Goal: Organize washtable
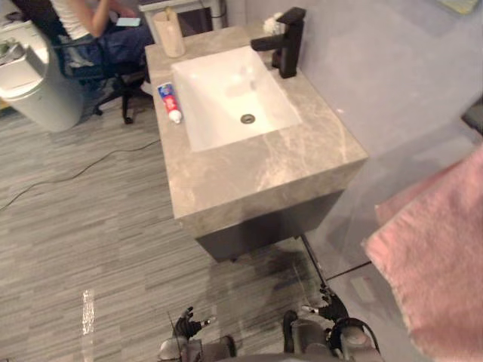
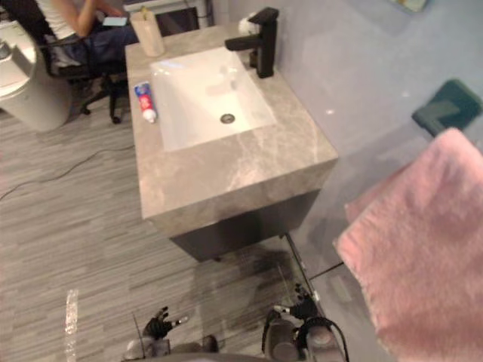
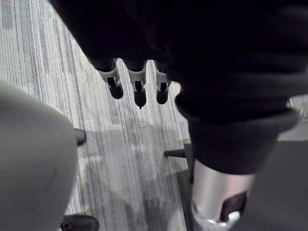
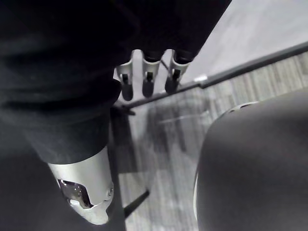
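Silver fingers (image 3: 138, 86) of the left hand (image 1: 189, 324) are hanging straight and loose above the grey plank floor (image 1: 90, 226); we are logging this hand as released, with nothing in it. The right hand (image 1: 330, 309) is hanging low on the other side. Its fingers (image 4: 147, 82) are likewise straight and relaxed, so we are logging it as released too. Both hands are sitting well apart from the surface.

Moving outward, we are looking down on the washtable's beige marbled surface (image 1: 256, 173), which is resting on a dark cabinet (image 1: 264, 226). A white basin (image 1: 226, 90) is sitting sunk into it, with a round drain (image 1: 247, 118) near its front. A black faucet (image 1: 288, 41) is standing at the basin's right rim, its spout reaching over the bowl.

The toothpaste tube (image 1: 170, 102) is lying flat on the narrow strip of surface just beside the basin's left rim, white cap end toward us. A tan container (image 1: 170, 34) is standing upright at the far left corner. A small white object (image 1: 269, 25) is sitting behind the faucet; we cannot tell what it is.

Further out, a pink towel (image 2: 423, 249) is hanging at the right, close to the camera. A person (image 1: 83, 19) is sitting on a dark chair (image 1: 121, 79) beyond the far left corner, near a white toilet on the floor.
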